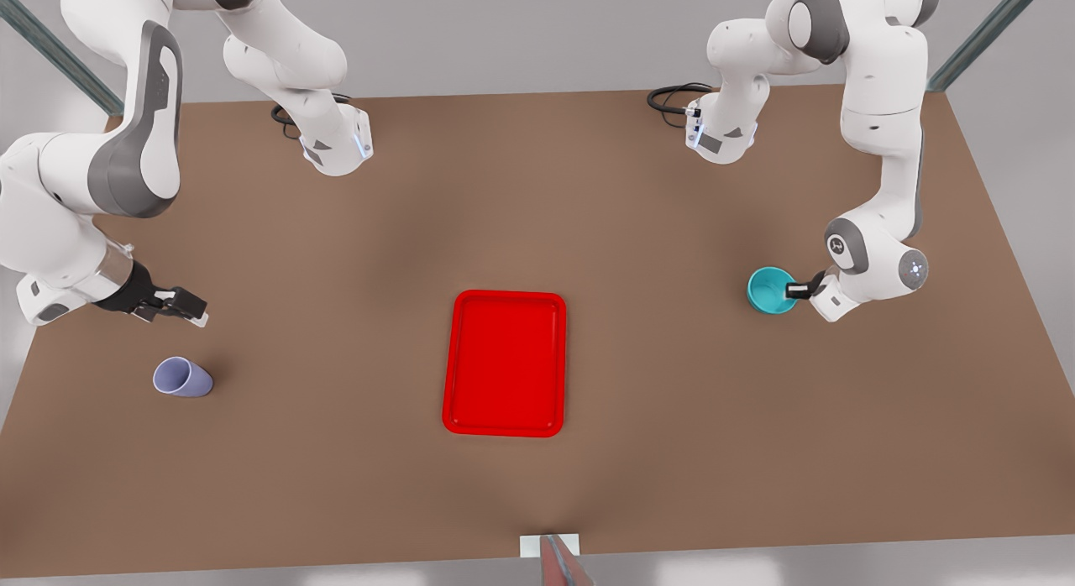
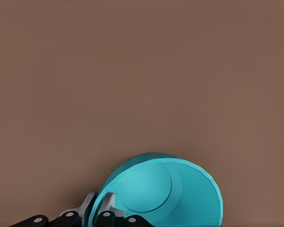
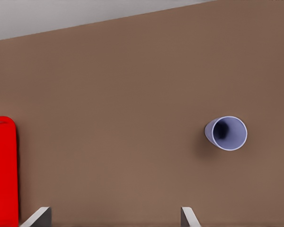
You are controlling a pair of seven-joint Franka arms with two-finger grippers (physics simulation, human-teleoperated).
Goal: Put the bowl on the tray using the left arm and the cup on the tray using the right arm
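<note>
Holding the rim of the bowl (image 1: pixel 769 290) is the left gripper (image 1: pixel 798 290), on the front view's right; its jaws pinch the bowl's edge, one finger inside and one outside, as the left wrist view shows (image 2: pixel 156 194). The bowl looks like it sits on the desk (image 1: pixel 336 452) or just above it, well apart from the tray (image 1: pixel 505 363). The tray lies in the middle of the desk with nothing on it, so neither job is done yet. The cup (image 1: pixel 182 377) stands on the desk at the front view's left, well apart from the tray too. The right gripper (image 1: pixel 180 305) hangs near the cup, up above it, with its jaws spread wide and holding nothing. Black cables (image 1: pixel 672 95) lie at the back by the arm bases, out of the way. Nothing sits between the bowl and the tray, or between the cup and the tray, so both paths look free.
</note>
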